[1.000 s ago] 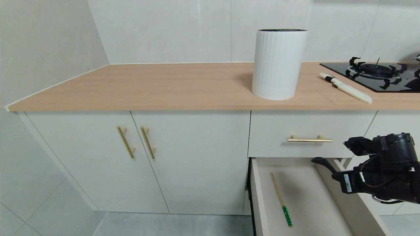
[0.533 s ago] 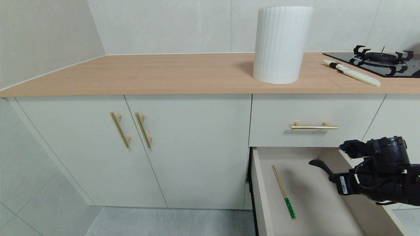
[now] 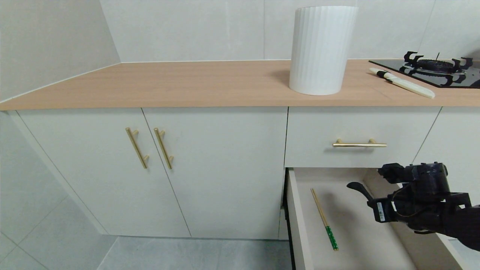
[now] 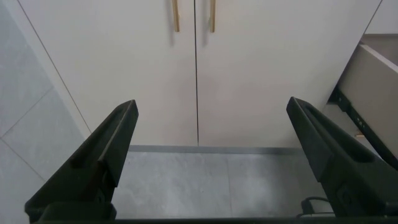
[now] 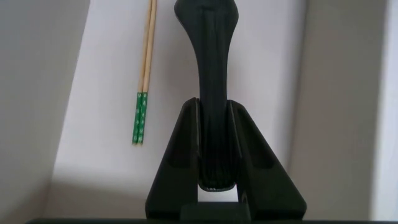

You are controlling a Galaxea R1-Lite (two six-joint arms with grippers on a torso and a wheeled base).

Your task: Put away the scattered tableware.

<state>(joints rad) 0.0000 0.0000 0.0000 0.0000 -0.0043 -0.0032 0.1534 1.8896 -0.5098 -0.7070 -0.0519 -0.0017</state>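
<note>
The right gripper, a black two-finger claw at the lower right of the head view, is hovering over the open white bottom drawer. Its fingers are holding a black utensil between them, as the right wrist view is showing. The left gripper is hanging with its black fingers spread wide apart and empty, facing the white double cabinet doors with gold bar handles and the grey tiled floor.

A pair of pale wooden chopsticks with green patterned ends is lying on the drawer floor near its left wall, at the lower centre-right of the head view, apart from the right gripper. At the upper right, a long cream knife with a black band is lying on the wooden countertop, between a tall white ribbed cylinder and a black gas hob.
</note>
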